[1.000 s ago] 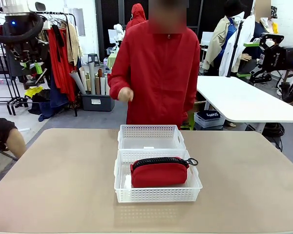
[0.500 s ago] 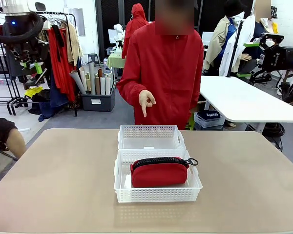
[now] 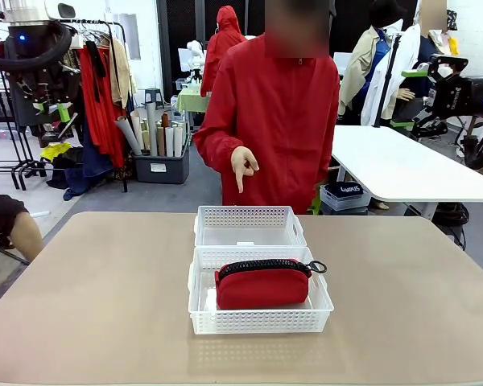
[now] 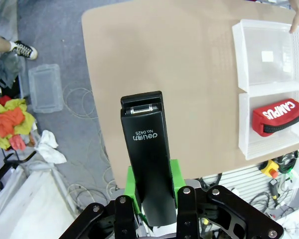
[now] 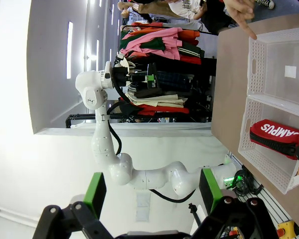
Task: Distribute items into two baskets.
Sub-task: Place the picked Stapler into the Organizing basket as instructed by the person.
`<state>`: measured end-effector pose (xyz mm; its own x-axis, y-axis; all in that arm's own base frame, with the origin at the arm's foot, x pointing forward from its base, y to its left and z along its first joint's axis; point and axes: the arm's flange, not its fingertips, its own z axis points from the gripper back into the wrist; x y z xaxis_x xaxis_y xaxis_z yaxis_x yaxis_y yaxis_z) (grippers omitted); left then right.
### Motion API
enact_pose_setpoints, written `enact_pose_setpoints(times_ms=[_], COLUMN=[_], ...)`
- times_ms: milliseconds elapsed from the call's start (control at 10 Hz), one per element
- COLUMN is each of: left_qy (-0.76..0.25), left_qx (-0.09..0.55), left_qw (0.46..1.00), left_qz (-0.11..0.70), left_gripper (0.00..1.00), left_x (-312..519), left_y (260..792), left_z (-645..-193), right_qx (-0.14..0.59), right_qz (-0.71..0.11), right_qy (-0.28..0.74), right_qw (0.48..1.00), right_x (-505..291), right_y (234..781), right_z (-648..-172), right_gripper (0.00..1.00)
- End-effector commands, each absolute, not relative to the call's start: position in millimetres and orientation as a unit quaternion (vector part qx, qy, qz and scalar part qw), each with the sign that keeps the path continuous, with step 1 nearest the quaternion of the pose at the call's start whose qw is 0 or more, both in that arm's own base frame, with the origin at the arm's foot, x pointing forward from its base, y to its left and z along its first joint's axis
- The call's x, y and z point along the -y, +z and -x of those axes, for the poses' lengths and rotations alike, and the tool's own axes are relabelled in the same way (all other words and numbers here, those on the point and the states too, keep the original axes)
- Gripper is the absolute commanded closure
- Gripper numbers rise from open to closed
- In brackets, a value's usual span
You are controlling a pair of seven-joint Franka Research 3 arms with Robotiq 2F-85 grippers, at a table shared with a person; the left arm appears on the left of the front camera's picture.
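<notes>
Two white lattice baskets stand end to end at the table's middle. The near basket [image 3: 258,320] holds the red pouch [image 3: 263,286] with its black zipper on top. The far basket [image 3: 245,212] holds nothing. High above the table's edge, my left gripper [image 4: 152,185] is shut on the black stapler [image 4: 145,149], its green pads [image 4: 131,182] pressing both sides. Both baskets [image 4: 266,59] and the pouch [image 4: 276,116] lie far off at the right there. My right gripper [image 5: 152,191] is open with nothing in it and looks at the baskets [image 5: 284,59] from afar.
A person in a red jacket stands at the far side, one hand [image 3: 243,167] pointing down toward the far basket. Bare table surface [image 3: 88,297] surrounds the baskets. A white table [image 3: 402,165] and clothes racks stand behind.
The person has stepped right and moved the already raised hand right and slightly down into a downward point over the far basket. Neither gripper, the baskets nor the pouch moved.
</notes>
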<state>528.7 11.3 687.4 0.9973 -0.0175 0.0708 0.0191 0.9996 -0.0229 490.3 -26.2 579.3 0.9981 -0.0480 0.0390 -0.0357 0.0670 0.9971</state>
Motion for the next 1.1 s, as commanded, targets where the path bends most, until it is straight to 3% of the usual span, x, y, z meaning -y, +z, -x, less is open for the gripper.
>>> enact_pose_setpoints(times_ms=[0,200,500,1000], left_qy=[-0.002,-0.009,-0.121,-0.41], left_qx=[0.036,0.035,0.091,0.188], left_qw=[0.999,0.999,0.988,0.891], left_qz=[0.008,0.012,-0.008,-0.049], left_gripper=[1.0,1.0,1.0,1.0], left_x=[-13,-11,22,104], left_y=[689,687,695,712], left_z=[-525,-529,-536,-544], right_qx=[0.036,0.036,0.036,0.036], right_qz=[-0.681,-0.681,-0.681,-0.681], right_qy=[-0.007,-0.007,-0.007,-0.007], right_qw=[0.731,0.731,0.731,0.731], right_x=[23,23,23,23], right_y=[580,580,580,580], right_z=[-488,-488,-488,-488], right_gripper=[0.0,0.0,0.0,0.0])
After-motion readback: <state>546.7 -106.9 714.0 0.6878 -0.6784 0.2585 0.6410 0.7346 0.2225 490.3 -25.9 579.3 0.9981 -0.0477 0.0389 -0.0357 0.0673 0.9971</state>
